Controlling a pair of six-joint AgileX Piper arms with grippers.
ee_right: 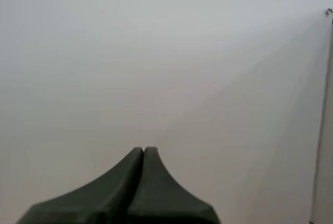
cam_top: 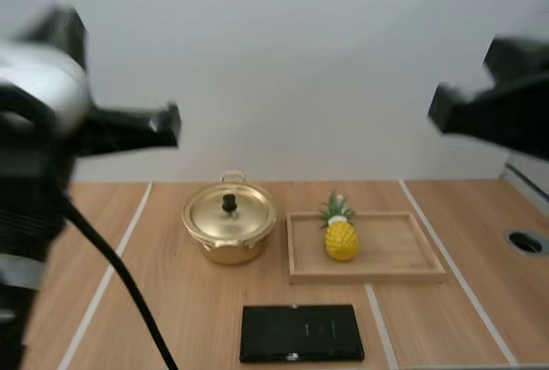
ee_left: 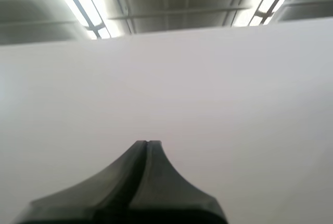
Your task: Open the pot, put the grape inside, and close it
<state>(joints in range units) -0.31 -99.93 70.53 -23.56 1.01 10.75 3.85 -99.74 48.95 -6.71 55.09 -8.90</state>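
Note:
A gold pot (cam_top: 229, 233) stands on the wooden table with its lid (cam_top: 230, 209) on, a black knob at the lid's middle. To its right a yellow toy pineapple (cam_top: 341, 234) stands upright in a wooden tray (cam_top: 403, 260). My left gripper (cam_top: 171, 124) hangs high above the table, left of the pot, shut with nothing in it; in the left wrist view its fingers (ee_left: 147, 146) lie together as one wedge. My right gripper (cam_top: 439, 106) is raised at the right and is shut with nothing in it (ee_right: 143, 151).
A black flat device (cam_top: 300, 332) lies near the table's front edge, in front of the pot and tray. White tape lines run across the table. A round hole (cam_top: 526, 242) sits in the table at the far right.

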